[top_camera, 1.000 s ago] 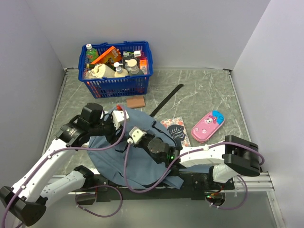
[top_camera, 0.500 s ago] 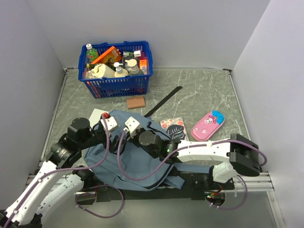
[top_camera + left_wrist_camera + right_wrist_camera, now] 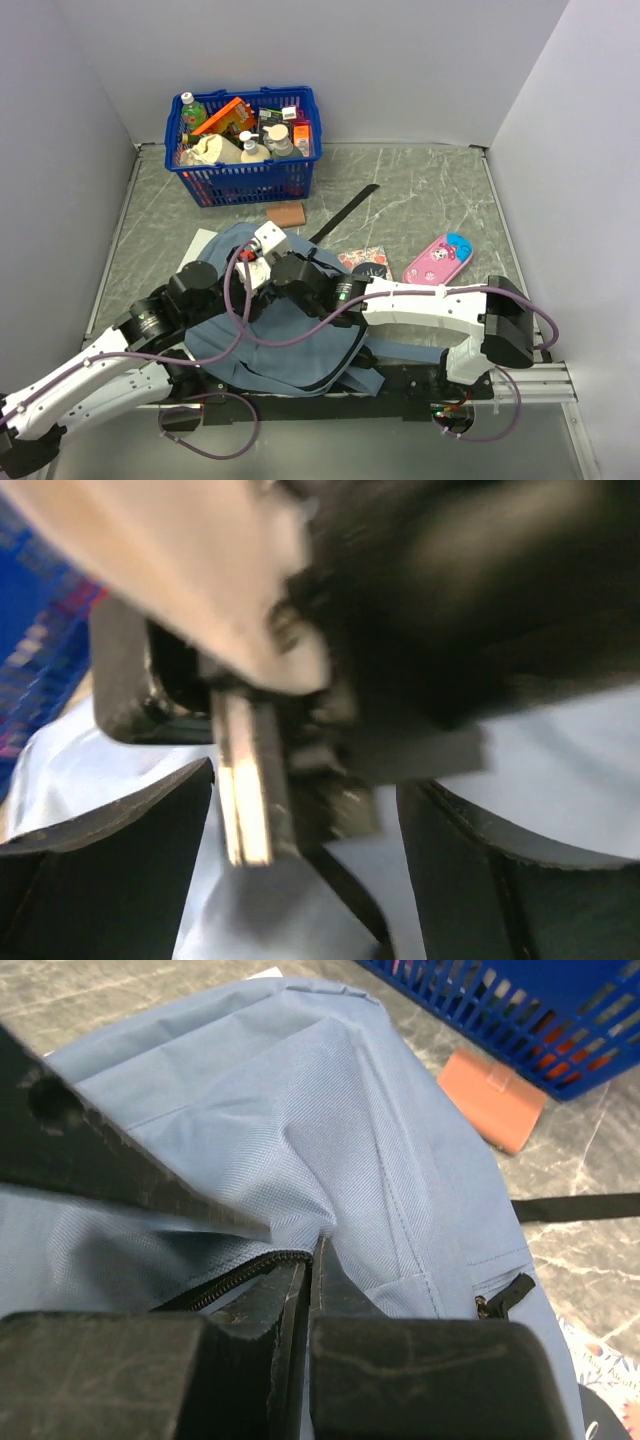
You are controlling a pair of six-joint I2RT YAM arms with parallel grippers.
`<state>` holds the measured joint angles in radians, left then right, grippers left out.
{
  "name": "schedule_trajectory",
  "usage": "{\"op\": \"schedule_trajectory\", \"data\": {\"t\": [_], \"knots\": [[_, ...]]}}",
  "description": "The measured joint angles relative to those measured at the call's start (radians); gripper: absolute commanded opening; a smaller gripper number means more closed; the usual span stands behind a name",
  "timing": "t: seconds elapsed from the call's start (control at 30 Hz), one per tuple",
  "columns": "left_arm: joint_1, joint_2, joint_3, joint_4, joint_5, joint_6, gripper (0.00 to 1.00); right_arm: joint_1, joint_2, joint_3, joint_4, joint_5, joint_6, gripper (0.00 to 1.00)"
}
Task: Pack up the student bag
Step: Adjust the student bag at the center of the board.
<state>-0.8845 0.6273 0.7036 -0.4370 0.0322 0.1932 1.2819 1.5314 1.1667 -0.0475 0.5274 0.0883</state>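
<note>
The grey-blue student bag (image 3: 290, 340) lies at the near middle of the table, its top edge bunched up. My right gripper (image 3: 272, 262) reaches across to that edge. In the right wrist view it (image 3: 312, 1250) is shut on a fold of the bag (image 3: 330, 1090) right beside the dark zipper (image 3: 235, 1275). My left gripper (image 3: 250, 270) sits close against the right one. In the blurred left wrist view its fingers (image 3: 110, 850) stand wide apart around the right gripper's body, with bag fabric (image 3: 270, 910) below. It holds nothing.
A blue basket (image 3: 245, 180) full of bottles and packets stands at the back left. An orange-brown block (image 3: 286, 214) and a black strap (image 3: 345, 213) lie in front of it. A patterned book (image 3: 368, 262) and a pink pencil case (image 3: 438, 262) lie right of the bag.
My right gripper has moved back and left, pulling the bag's top edge with it. My left arm drew back, then swung right to meet the right gripper.
</note>
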Motion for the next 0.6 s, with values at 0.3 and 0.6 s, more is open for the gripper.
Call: {"op": "schedule_trajectory", "data": {"t": [0.3, 0.6], "knots": [[-0.021, 0.025, -0.069, 0.102, -0.217, 0.089, 0.77, -0.019, 0.006, -0.003, -0.058, -0.008, 0.070, 0.00], [-0.021, 0.031, -0.092, 0.126, -0.286, 0.134, 0.72, -0.030, -0.019, -0.062, -0.043, -0.020, 0.105, 0.00]]}}
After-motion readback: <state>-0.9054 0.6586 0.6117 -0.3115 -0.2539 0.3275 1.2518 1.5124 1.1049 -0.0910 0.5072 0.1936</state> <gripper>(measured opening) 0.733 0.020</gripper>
